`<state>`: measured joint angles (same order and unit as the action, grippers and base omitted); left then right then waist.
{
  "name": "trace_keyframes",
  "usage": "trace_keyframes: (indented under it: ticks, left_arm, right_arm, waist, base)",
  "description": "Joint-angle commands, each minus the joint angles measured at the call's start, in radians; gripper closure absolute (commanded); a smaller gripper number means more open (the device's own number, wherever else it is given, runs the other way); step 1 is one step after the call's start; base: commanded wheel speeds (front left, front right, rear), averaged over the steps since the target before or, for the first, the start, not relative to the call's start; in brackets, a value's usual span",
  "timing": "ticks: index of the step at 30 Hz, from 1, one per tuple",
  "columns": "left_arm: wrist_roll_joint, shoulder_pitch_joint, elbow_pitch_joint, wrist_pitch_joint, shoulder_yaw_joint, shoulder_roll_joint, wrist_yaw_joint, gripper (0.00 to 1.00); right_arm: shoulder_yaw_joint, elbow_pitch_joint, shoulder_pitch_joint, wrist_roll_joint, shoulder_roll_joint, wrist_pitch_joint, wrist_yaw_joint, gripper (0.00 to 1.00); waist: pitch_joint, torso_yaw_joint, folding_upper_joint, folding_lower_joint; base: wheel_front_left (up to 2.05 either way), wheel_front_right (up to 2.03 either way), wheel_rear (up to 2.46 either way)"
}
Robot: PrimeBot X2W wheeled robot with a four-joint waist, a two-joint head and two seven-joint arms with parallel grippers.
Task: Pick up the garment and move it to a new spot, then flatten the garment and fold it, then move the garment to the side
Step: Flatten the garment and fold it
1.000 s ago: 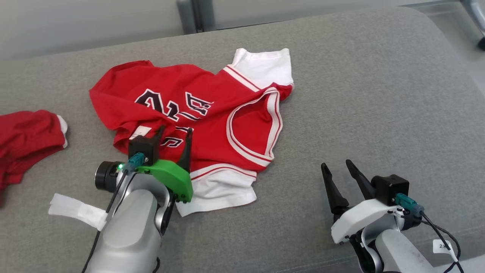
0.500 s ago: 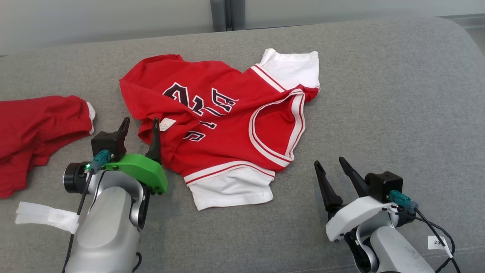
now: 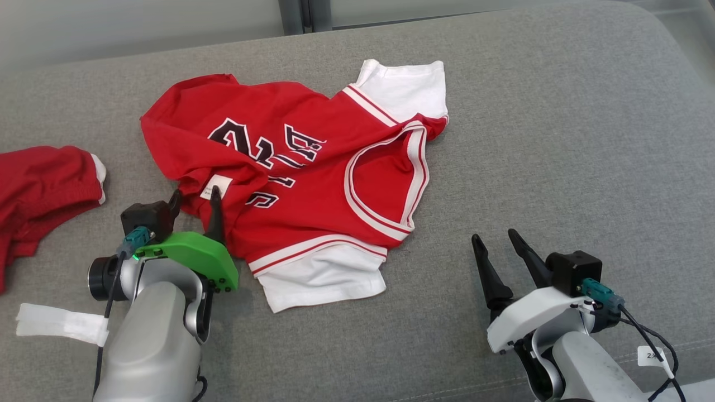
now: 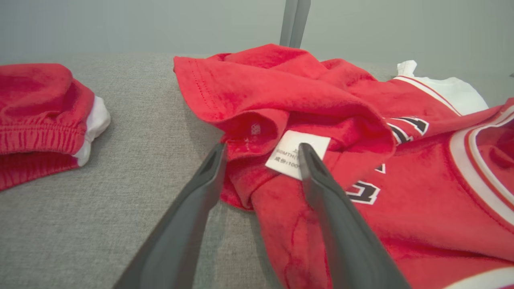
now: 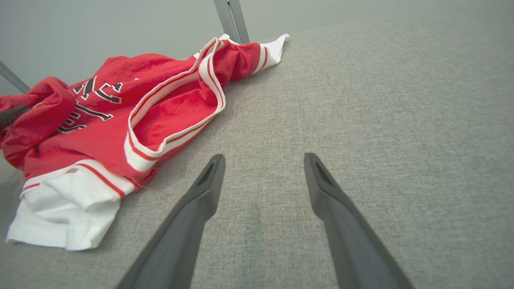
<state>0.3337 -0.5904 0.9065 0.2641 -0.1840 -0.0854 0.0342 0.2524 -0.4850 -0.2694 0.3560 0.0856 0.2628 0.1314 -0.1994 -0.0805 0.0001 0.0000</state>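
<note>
The garment (image 3: 313,167) is a red jersey with dark lettering and white sleeves, lying crumpled on the grey cushion (image 3: 558,139). My left gripper (image 3: 195,195) is open at the garment's lower left edge. In the left wrist view the left gripper (image 4: 263,150) straddles a folded red edge of the garment (image 4: 321,104), its right finger (image 4: 321,188) lying over the white label (image 4: 291,154). My right gripper (image 3: 494,237) stands open over bare cushion to the right of the garment. In the right wrist view the right gripper (image 5: 265,158) has nothing between its fingers, and the garment (image 5: 120,116) lies to the left.
A second red piece of clothing (image 3: 44,190) lies at the left edge, apart from the jersey, also seen as red cloth (image 4: 40,104) in the left wrist view. A white strip (image 3: 61,324) hangs from my left arm. A grey post (image 3: 301,14) stands behind the cushion.
The camera has shifted. My left gripper moved from over the jersey's lettering to its lower left edge, and its fingers now straddle the fold by the label. The right gripper has not moved.
</note>
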Motion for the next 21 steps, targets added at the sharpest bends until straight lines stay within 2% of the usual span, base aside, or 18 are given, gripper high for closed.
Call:
trace_keyframes:
  ticks: [1, 3, 6, 7, 8, 9, 10, 16, 21]
  left_arm:
    - [0.009, -0.021, -0.001, 0.0, 0.008, -0.003, 0.0, 0.08]
    - [0.01, -0.024, 0.002, 0.0, 0.018, -0.004, -0.001, 0.0]
    - [0.006, -0.034, 0.003, 0.0, 0.031, -0.008, 0.002, 0.0]
    - [0.004, -0.038, 0.005, 0.0, 0.034, -0.008, 0.003, 0.05]
    - [0.003, -0.041, 0.006, 0.0, 0.037, -0.008, 0.005, 0.28]
    - [0.003, -0.044, 0.008, 0.0, 0.04, -0.007, 0.007, 0.6]
    - [0.004, -0.045, 0.008, 0.0, 0.044, -0.007, 0.01, 1.0]
    - [0.016, -0.039, -0.058, 0.0, 0.093, -0.003, 0.02, 1.0]
    - [0.006, -0.006, -0.166, 0.0, 0.149, -0.011, 0.024, 1.0]
  right_arm:
    - [0.002, 0.003, -0.005, -0.005, 0.004, 0.003, -0.001, 0.0]
    - [0.004, 0.004, -0.011, -0.008, 0.004, 0.003, -0.001, 0.0]
    - [0.009, 0.006, -0.018, -0.009, 0.006, 0.003, -0.001, 0.0]
    - [0.011, 0.006, -0.018, -0.01, 0.006, 0.003, -0.001, 0.0]
    - [0.013, 0.006, -0.019, -0.01, 0.007, 0.003, -0.001, 0.0]
    - [0.014, 0.006, -0.019, -0.009, 0.007, 0.003, -0.001, 0.0]
    - [0.015, 0.007, -0.02, -0.01, 0.008, 0.003, -0.001, 0.0]
    - [-0.008, 0.005, -0.003, -0.003, 0.011, 0.003, -0.001, 0.0]
    - [-0.031, 0.003, 0.019, 0.005, 0.006, 0.003, -0.001, 0.0]
  waist:
    - [-0.004, -0.002, -0.0001, 0.0]
    - [-0.008, -0.004, -0.0001, 0.0]
    - [-0.014, -0.007, -0.0001, 0.0]
    - [-0.016, -0.008, -0.0001, 0.0]
    - [-0.017, -0.01, -0.0001, 0.0]
    - [-0.018, -0.011, -0.0001, 0.0]
    - [-0.019, -0.012, -0.0001, 0.0]
    - [-0.01, 0.007, -0.0001, 0.0]
    - [0.016, 0.073, -0.0001, 0.0]
  base:
    - [0.0, 0.0, 0.0]
    - [0.0, 0.0, 0.0]
    - [0.0, 0.0, 0.0]
    - [0.0, 0.0, 0.0]
    - [0.0, 0.0, 0.0]
    - [0.0, 0.0, 0.0]
    - [0.0, 0.0, 0.0]
    - [0.0, 0.0, 0.0]
    - [0.0, 0.0, 0.0]
